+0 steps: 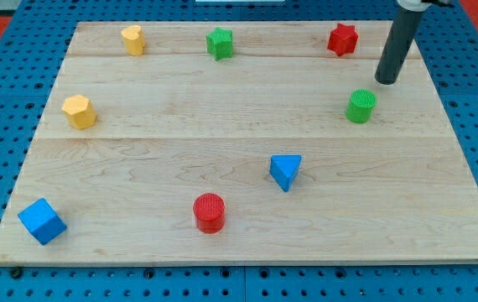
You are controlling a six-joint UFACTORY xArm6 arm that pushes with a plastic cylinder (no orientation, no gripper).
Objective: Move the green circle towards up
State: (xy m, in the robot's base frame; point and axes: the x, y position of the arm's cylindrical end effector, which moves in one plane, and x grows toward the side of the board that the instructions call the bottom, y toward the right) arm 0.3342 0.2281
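The green circle [361,106] is a short green cylinder at the right side of the wooden board [239,210]. My tip [386,81] is the lower end of a dark rod that comes down from the view's top right. The tip stands just above and to the right of the green circle, a small gap apart from it.
A red star block [342,39] and a green star block [220,43] lie near the top edge, with a yellow block [133,39] at top left. A yellow hexagon [79,111] is at left, a blue cube [42,221] at bottom left, a red circle [210,212] and a blue triangle [285,171] lower middle.
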